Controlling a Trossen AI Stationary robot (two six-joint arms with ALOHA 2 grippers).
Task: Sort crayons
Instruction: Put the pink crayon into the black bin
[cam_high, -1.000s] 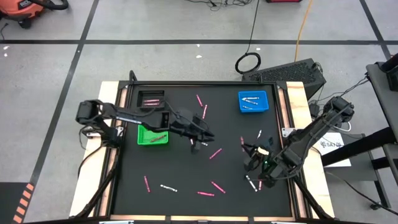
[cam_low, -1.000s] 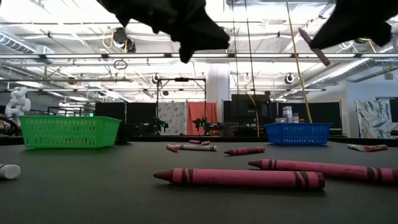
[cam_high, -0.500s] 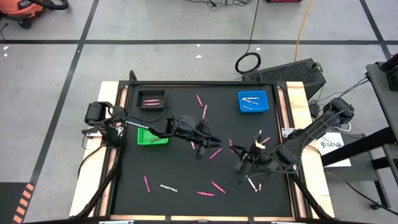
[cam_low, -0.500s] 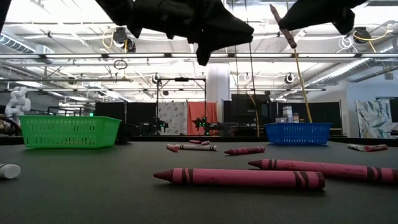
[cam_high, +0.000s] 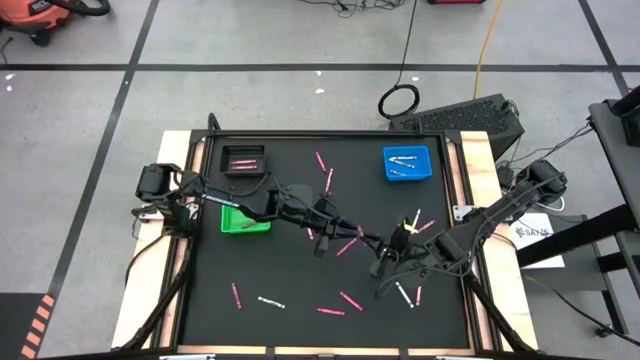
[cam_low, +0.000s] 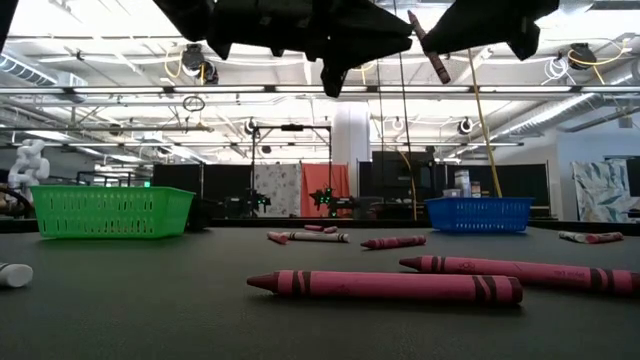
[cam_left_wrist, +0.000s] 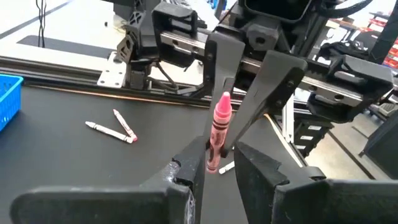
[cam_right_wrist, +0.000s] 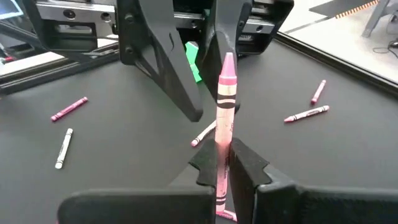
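Observation:
My right gripper (cam_right_wrist: 227, 165) is shut on one pink crayon (cam_right_wrist: 225, 106), high above the middle of the black mat (cam_high: 300, 290). My left gripper (cam_left_wrist: 217, 168) faces it from the table's left, open. Its fingers (cam_right_wrist: 163, 74) stand on either side of the crayon's lower, blunt end, and I cannot tell whether they touch it. In the high view the two grippers meet around the pink crayon. Several pink and white crayons (cam_high: 348, 300) lie flat on the mat. My right gripper pinches the pink crayon's wrapped lower half (cam_right_wrist: 222, 155) between its two fingers. The crayon stands nearly upright, across the fingers. The fingers come from the table's right, slanting slightly down. The crayon is lifted clear, and its pointed end (cam_left_wrist: 224, 99) sticks up.
A black tray (cam_high: 243, 160) with pink crayons stands at the far left of the mat. A green tray (cam_high: 245, 218) stands nearer, and a blue tray (cam_high: 407, 162) with white crayons stands at the far right. Wooden rails (cam_high: 480, 200) edge the mat.
My right gripper has carried the pink crayon toward the table's left and rolled its wrist, so the crayon has turned about in the air. My left gripper has moved a little toward the right and tipped more level. The two now meet over the mat's middle.

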